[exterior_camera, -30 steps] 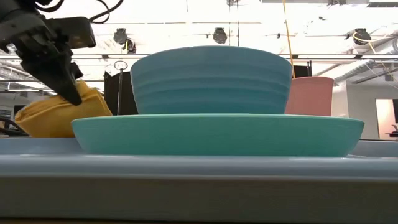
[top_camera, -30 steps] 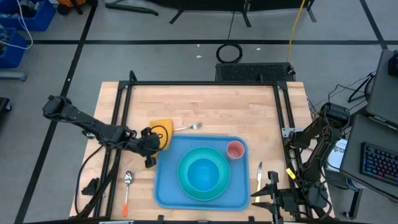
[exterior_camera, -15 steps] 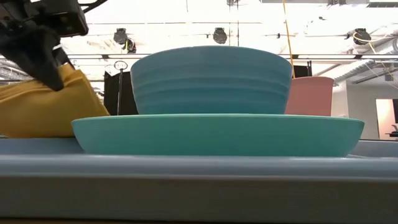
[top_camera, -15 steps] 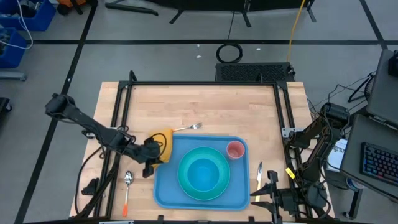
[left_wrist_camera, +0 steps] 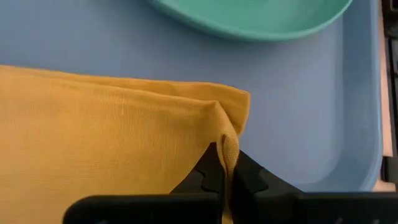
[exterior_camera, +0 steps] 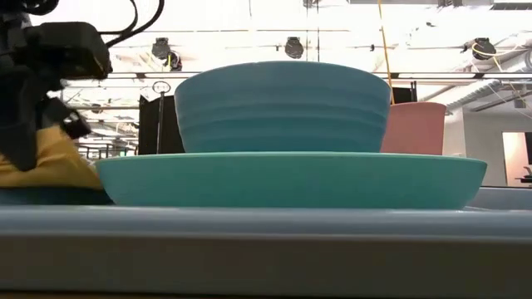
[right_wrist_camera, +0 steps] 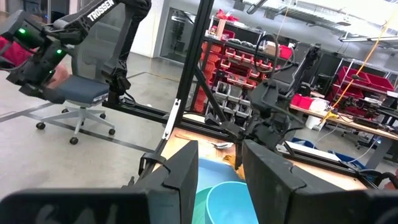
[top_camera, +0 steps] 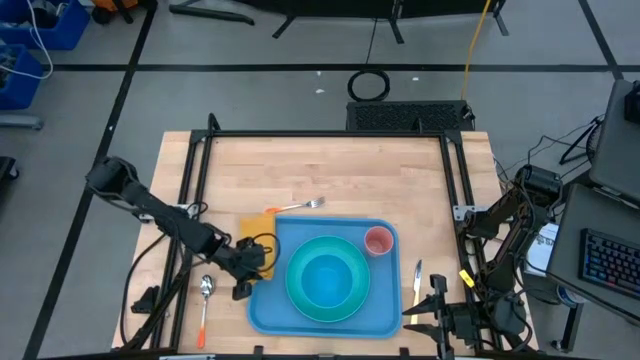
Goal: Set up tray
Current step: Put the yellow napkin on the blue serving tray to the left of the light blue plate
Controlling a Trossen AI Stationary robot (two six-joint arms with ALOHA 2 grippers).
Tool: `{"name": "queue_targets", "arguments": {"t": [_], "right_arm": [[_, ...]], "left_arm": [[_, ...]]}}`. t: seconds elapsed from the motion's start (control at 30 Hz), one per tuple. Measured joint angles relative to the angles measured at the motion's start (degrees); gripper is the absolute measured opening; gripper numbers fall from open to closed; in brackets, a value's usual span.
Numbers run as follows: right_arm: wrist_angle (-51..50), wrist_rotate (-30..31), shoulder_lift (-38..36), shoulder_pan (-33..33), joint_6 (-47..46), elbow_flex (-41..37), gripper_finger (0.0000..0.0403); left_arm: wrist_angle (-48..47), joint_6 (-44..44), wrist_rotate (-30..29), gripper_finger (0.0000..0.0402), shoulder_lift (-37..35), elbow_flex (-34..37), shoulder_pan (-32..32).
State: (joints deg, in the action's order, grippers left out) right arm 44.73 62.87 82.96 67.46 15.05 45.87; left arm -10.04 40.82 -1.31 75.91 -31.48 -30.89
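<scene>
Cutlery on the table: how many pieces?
3. A fork beyond the tray, a spoon off its left side, a knife off its right. The dishes may hide others.

A fork (top_camera: 305,204) is lying on the wooden surface (top_camera: 330,170) at the far side. A spoon (top_camera: 205,300) is lying near the left, a knife (top_camera: 418,282) near the right.

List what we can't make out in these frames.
- Yellow napkin: wrist view cuts off its extent; the left pincer covers the pinched fold.
- Pink cup: the blue bowl hides its left side in the low view.
- Spoon: the left arm may overlap it, high view.
</scene>
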Motion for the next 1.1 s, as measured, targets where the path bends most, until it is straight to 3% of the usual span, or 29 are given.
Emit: {"name": "queue_targets", "arguments": {"t": [0.47,0.77,1.1], "right_arm": [[0.0,0.0,0.0,0.0,0.0,0.0,0.0114],[0.0,0.1,0.0,0.0,-0.2,0.0,0.0114],[-0.2,0.1,0.0,0.0,-0.8,0.0,0.0114]], "left_arm": [[7.5,3.0,10.9,0.0001,4.5,0.0,0.0],[8.9,4.4,11.4,0.0004,4.5,0.0,-0.1],[11.0,7.2,12.7,0.008,4.5,0.0,-0.1]]}}
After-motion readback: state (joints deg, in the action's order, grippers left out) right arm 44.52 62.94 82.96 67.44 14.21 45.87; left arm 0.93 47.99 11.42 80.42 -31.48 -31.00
